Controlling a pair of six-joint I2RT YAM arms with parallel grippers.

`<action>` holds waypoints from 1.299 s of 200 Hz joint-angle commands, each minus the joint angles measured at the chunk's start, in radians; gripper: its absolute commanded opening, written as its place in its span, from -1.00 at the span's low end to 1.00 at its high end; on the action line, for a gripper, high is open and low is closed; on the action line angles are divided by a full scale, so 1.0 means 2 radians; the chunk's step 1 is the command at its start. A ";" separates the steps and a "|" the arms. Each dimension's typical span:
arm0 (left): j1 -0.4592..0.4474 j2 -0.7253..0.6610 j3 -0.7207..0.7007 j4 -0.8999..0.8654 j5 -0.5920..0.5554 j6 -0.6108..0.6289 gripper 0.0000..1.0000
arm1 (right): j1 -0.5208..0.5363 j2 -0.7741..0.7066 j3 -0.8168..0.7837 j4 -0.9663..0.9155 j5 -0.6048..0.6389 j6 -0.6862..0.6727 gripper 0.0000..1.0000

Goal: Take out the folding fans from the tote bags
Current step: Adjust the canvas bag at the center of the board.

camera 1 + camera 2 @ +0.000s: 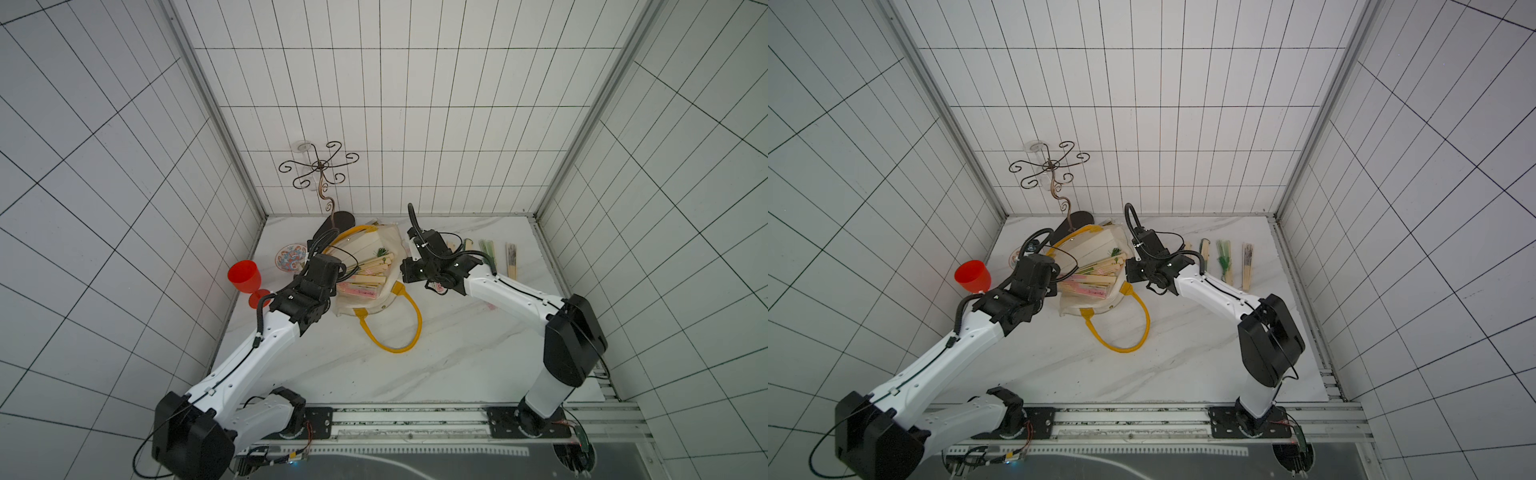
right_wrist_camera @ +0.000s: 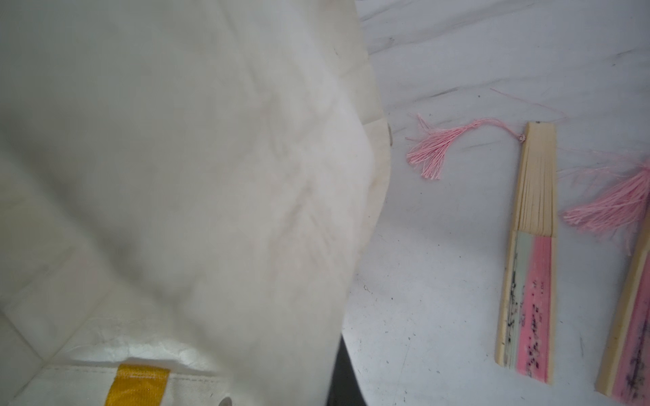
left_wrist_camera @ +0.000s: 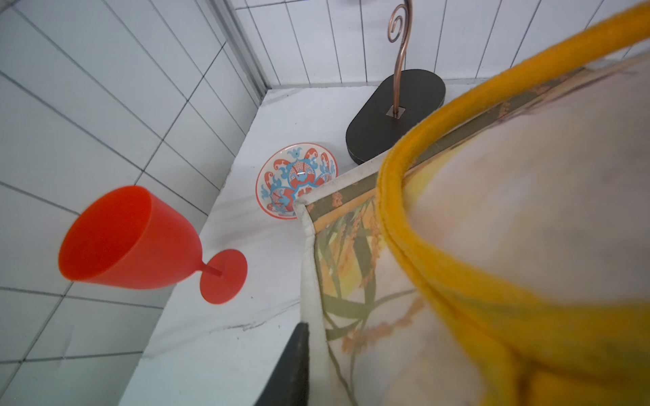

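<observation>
The cream tote bag (image 1: 374,305) lies at the middle back of the table with its mouth held wide. Several closed bamboo folding fans (image 1: 365,270) with pink and green paper lie inside it. My left gripper (image 1: 328,266) is shut on the bag's left rim. In the left wrist view one dark finger (image 3: 292,365) presses against the white hem beside the yellow handle (image 3: 422,246); its other finger is hidden behind the cloth. My right gripper (image 1: 405,266) is shut on the right rim, with cloth (image 2: 176,175) draped over it. More fans (image 1: 488,251) lie on the table to the right, two of them pink (image 2: 531,281).
A red goblet (image 1: 245,276) and a patterned dish (image 1: 291,257) stand left of the bag by the tiled wall. A scrolled metal stand (image 1: 320,166) rises from a dark oval base (image 1: 343,218) behind the bag. A yellow handle loop (image 1: 399,328) lies toward the front.
</observation>
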 commanded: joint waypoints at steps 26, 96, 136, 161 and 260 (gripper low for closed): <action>0.003 0.007 0.029 0.056 0.024 0.079 -1.00 | 0.002 -0.054 -0.051 0.076 0.008 -0.025 -1.00; 0.018 -0.015 -0.007 0.167 0.113 0.213 -1.00 | 0.002 -0.072 -0.138 0.108 0.022 -0.074 -0.68; 0.023 -0.025 -0.053 0.234 0.123 0.235 -1.00 | 0.002 -0.051 -0.157 0.129 -0.002 -0.071 -0.52; 0.025 -0.032 -0.068 0.246 0.130 0.235 -1.00 | 0.002 -0.044 -0.149 0.120 -0.006 -0.070 -0.24; 0.025 -0.026 -0.050 0.221 0.108 0.198 -1.00 | 0.033 -0.189 -0.126 0.014 0.074 -0.087 -0.07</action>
